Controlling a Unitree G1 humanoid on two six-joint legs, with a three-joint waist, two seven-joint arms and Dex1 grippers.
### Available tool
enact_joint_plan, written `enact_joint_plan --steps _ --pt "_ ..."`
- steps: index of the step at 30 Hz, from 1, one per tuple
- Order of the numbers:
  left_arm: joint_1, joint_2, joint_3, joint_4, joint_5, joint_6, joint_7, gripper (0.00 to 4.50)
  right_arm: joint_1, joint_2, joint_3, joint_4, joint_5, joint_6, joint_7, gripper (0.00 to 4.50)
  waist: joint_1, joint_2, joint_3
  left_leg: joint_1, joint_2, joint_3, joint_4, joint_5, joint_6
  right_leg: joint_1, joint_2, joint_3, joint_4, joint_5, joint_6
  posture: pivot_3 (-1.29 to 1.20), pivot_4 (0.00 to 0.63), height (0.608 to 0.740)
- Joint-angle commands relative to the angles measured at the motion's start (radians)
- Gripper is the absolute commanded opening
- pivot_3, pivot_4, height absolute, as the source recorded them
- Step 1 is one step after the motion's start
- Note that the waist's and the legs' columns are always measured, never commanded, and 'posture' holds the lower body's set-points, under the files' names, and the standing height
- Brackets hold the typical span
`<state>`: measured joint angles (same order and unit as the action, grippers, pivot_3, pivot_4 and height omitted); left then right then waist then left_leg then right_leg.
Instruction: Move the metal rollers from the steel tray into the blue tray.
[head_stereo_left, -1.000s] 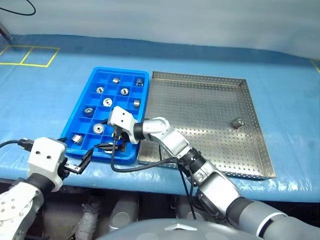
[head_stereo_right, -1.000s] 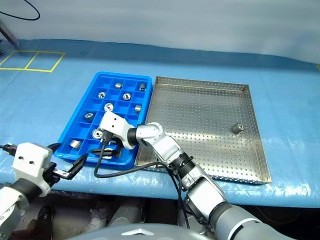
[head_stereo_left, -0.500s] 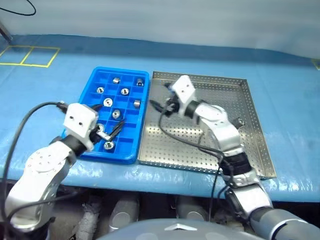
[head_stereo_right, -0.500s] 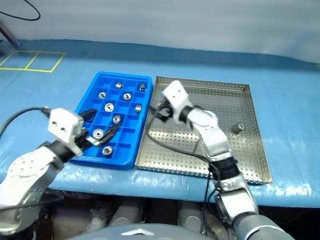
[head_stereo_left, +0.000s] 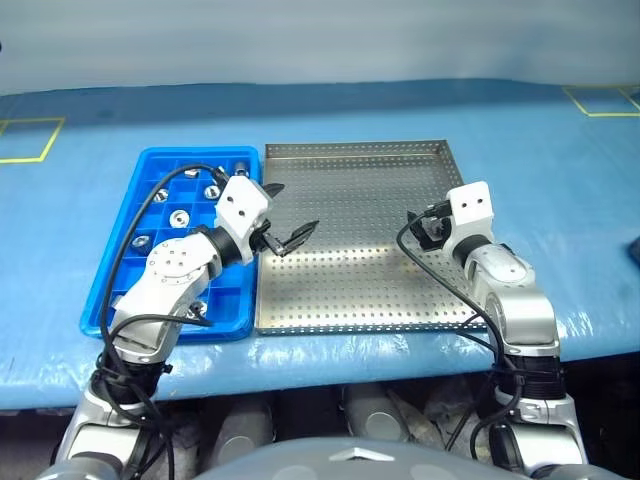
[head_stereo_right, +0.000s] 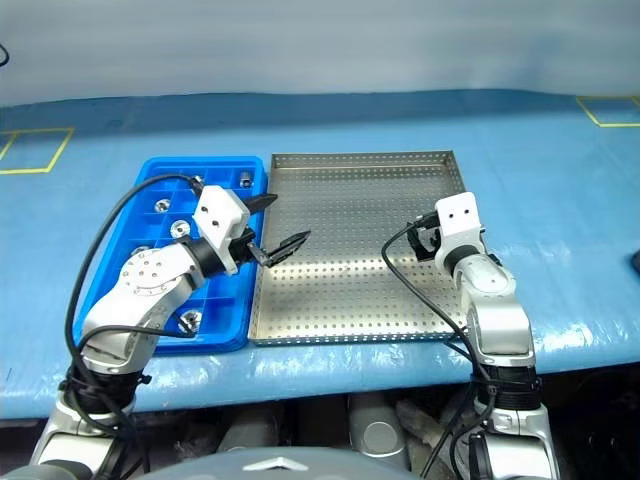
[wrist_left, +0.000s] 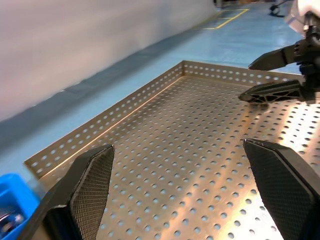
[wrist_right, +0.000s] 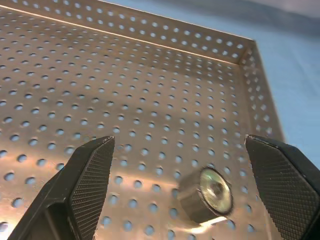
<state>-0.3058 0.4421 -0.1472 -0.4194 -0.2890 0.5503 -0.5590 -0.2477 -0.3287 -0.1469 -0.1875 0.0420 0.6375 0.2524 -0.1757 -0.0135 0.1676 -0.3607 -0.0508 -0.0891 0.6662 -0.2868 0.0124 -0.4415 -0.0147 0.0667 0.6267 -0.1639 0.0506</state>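
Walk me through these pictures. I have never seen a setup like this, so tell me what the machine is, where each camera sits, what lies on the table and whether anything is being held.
This is a humanoid robot with two arms, each ending in a two-fingered black gripper. The two wide pictures come from cameras on its head, looking down over a table under a blue cover. The two close pictures come from cameras on its wrists, looking out between the fingers.

On the table lie a blue tray of small compartments, several holding metal rollers, and beside it a perforated steel tray.

The left gripper hangs open over the steel tray's near-left part. The right gripper is open too, and one last roller lies on the steel tray between its fingers. Nothing is held.
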Motion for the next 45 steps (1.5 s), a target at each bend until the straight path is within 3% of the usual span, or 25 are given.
enact_joint_plan --steps 1,10,43,45 --pt "-0.020 -0.009 -0.020 -0.005 -0.003 -0.027 -0.028 4.50 -0.015 0.015 -0.051 0.014 0.034 -0.012 -0.026 4.38 -0.016 0.000 0.000 0.000 0.000 0.001 0.001 0.000 0.001 0.000 0.000 0.001 0.000 0.000 0.001 -0.27 0.150 0.740" --pt "0.001 -0.012 -0.060 -0.012 0.013 -0.021 -0.046 4.50 -0.047 0.048 -0.036 0.039 0.092 -0.022 -0.015 4.38 -0.046 0.000 0.000 0.002 0.002 0.005 0.002 0.000 0.003 0.000 0.003 0.009 0.000 0.003 0.004 -0.24 0.150 0.740" --pt "0.045 0.001 -0.046 -0.030 0.039 -0.018 -0.032 4.50 -0.163 0.064 -0.045 0.367 0.143 -0.126 -0.033 4.38 -0.029 0.000 0.000 0.002 0.002 0.010 0.002 -0.001 0.005 -0.001 0.005 0.017 -0.001 0.004 0.006 -0.20 0.150 0.740" --pt "0.045 0.001 -0.044 -0.030 0.041 -0.018 -0.031 4.50 -0.165 0.064 -0.046 0.371 0.144 -0.127 -0.038 4.00 -0.029 0.000 0.000 0.002 0.002 0.011 0.002 -0.001 0.005 -0.001 0.005 0.017 -0.001 0.004 0.006 -0.20 0.150 0.740"
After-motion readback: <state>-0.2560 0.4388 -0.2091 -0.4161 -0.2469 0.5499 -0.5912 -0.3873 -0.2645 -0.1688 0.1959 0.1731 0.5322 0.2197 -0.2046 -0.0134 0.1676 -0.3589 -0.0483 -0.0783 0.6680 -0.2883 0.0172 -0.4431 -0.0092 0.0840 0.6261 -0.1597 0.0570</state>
